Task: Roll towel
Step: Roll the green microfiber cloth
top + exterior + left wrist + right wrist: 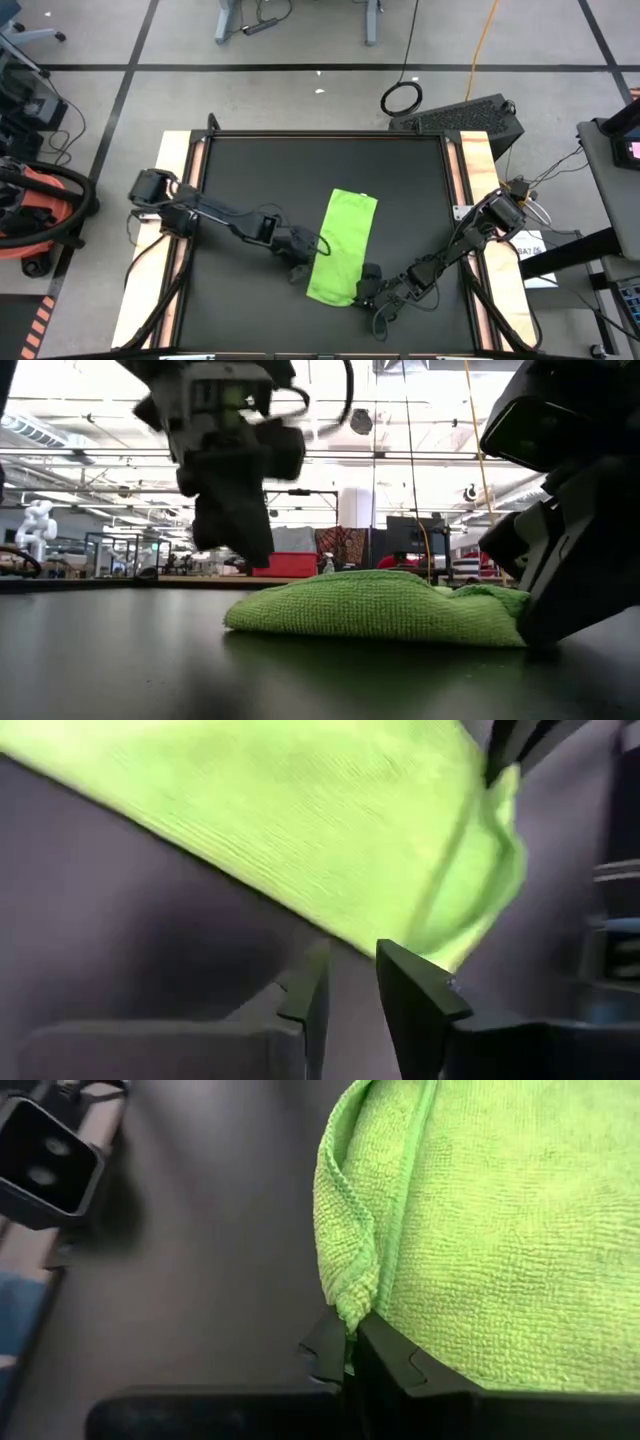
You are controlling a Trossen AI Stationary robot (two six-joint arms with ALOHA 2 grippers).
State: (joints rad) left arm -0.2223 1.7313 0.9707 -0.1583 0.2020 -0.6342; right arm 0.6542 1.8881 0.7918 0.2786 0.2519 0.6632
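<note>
The lime-green towel (343, 245) lies on the black table as a narrow folded strip running from far to near; its underside rests flat on the tabletop (380, 608). My right gripper (350, 1342) is at the strip's near right corner, shut on the cloth (366, 284). My left gripper (350, 988) hangs just off the strip's left edge (300, 262). It is raised clear of the table (235, 535), its fingers a little apart with nothing between them. My right gripper pinches the towel's near right corner (352, 1308) between its two fingers, where the hemmed edge is folded over, so more than one layer is caught. The fingers slant down from the table's near right side. The towel lies slack on the table.
Bare black tabletop (250, 170) lies on all sides of the towel. Wooden side rails (470, 160) border the table at left and right. A black case (470, 118) and a cable ring (401, 98) lie on the floor beyond the far edge.
</note>
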